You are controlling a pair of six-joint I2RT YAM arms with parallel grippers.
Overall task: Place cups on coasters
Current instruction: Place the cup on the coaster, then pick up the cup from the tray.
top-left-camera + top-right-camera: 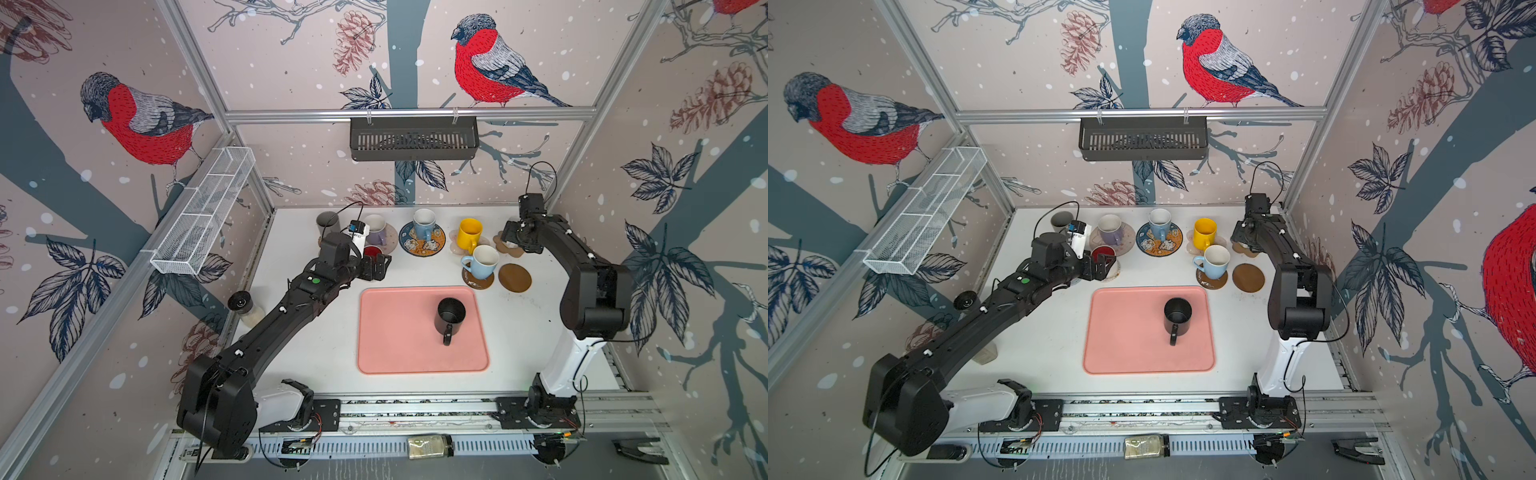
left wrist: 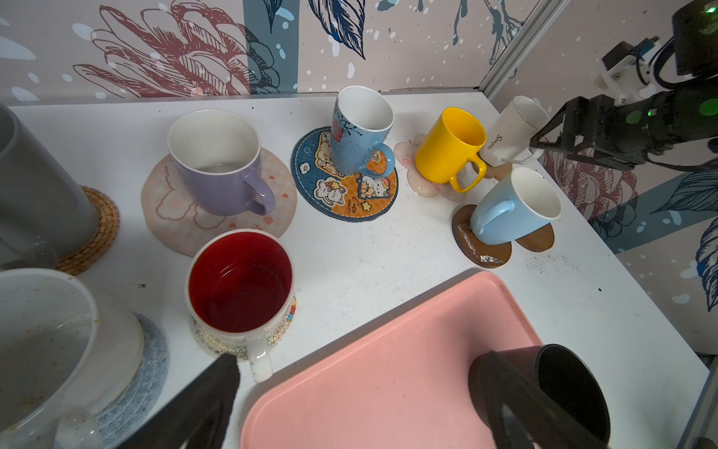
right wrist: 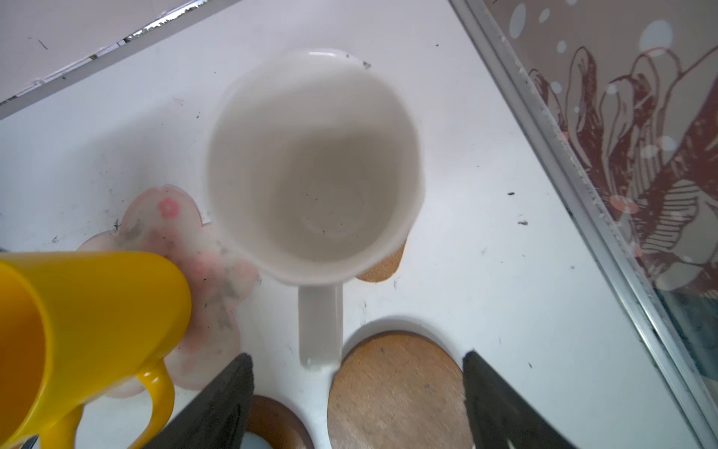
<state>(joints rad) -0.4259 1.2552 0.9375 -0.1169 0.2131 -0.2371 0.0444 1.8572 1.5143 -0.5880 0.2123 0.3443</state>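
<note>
My right gripper (image 3: 357,361) is open, its fingers wide on either side of the handle tip of a white cup (image 3: 314,167) that stands on a tan cloud-shaped coaster (image 3: 382,264). An empty brown disc coaster (image 3: 388,388) lies under the jaws. My left gripper (image 2: 359,361) is open and empty, beside the red-inside white cup (image 2: 241,287) on its cream coaster. A black cup (image 1: 449,318) stands on the pink tray (image 1: 399,349). Grey, lavender, two light blue, yellow and another white cup (image 2: 50,350) each stand on a coaster.
The yellow cup (image 3: 77,311) on the pink flower coaster (image 3: 209,272) is close beside my right gripper. The aluminium corner post (image 3: 582,194) and wall are on its other side. A jar (image 1: 245,307) stands by the left arm.
</note>
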